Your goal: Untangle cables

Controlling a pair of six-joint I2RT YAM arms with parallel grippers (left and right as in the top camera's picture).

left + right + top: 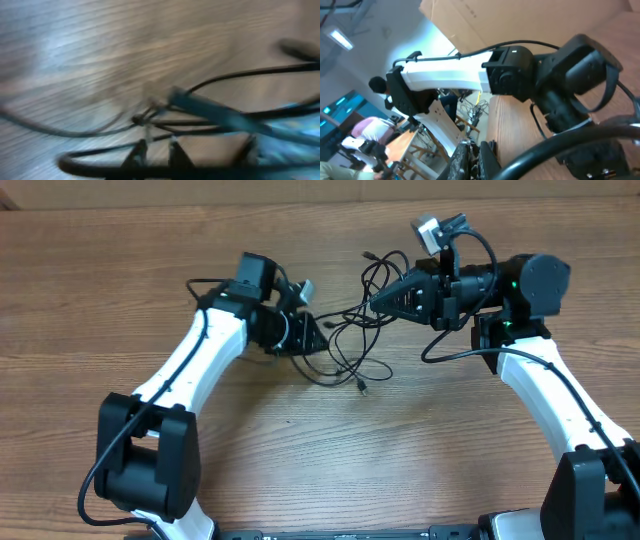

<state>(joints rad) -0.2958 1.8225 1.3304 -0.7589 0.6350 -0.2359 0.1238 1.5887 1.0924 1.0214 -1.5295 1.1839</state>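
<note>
The cables point(352, 340) hang as a loose black tangle above the wooden table between my two arms, with one plug point(361, 386) toward the front and another point(370, 255) at the back. My right gripper point(376, 302) points left at the tangle's upper right, and strands run to its tip. In the right wrist view this gripper point(476, 157) has its fingers pressed together. My left gripper point(318, 332) sits at the tangle's left edge. The left wrist view is blurred: that gripper point(157, 146) shows narrowly spaced fingers with cable strands point(225, 77) crossing just beyond them.
A cardboard wall point(300, 190) runs along the table's far edge. In the right wrist view the left arm point(450, 75) fills the middle, and the right arm's own thick black wire point(560, 145) crosses the foreground. A room with people and workbenches shows beyond the table's edge.
</note>
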